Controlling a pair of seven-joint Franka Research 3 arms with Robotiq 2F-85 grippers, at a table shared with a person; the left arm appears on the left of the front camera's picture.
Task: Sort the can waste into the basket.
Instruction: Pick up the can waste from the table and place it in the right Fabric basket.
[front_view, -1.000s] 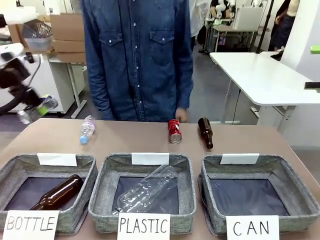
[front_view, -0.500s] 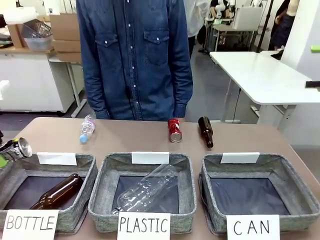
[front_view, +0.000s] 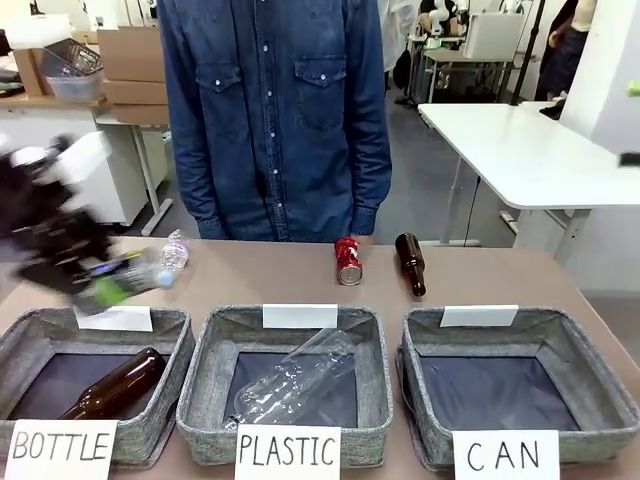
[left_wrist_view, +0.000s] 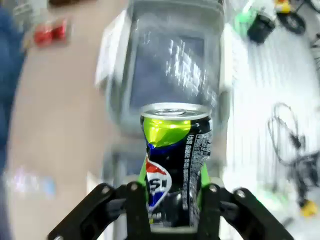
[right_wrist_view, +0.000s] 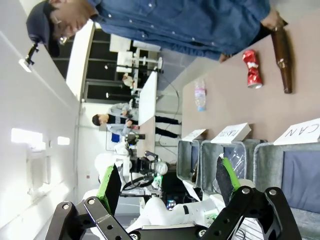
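My left gripper (front_view: 118, 281) is shut on the black-blue can (front_view: 140, 273), motion-blurred above the back rim of the BOTTLE basket. In the left wrist view the black-blue can (left_wrist_view: 176, 145) stands upright between the green pads of the left gripper (left_wrist_view: 173, 174), over a blurred grey basket. The dented red can (front_view: 348, 260) lies on the table at the far side, in front of the person. The CAN basket (front_view: 430, 335) at the right holds nothing. My right gripper (right_wrist_view: 167, 186) is open and off the table, looking at the red can (right_wrist_view: 251, 68).
A brown bottle (front_view: 411, 264) lies right of the red can, and a small clear plastic bottle (front_view: 175, 254) lies at the far left. The BOTTLE basket (front_view: 170, 330) holds a brown bottle, the PLASTIC basket (front_view: 215, 335) a clear one. A person in a denim shirt (front_view: 275, 110) stands at the far edge.
My left arm, still holding the black-blue can, has moved to above the back rim of the BOTTLE basket. The person's hand has drawn back from the red can.
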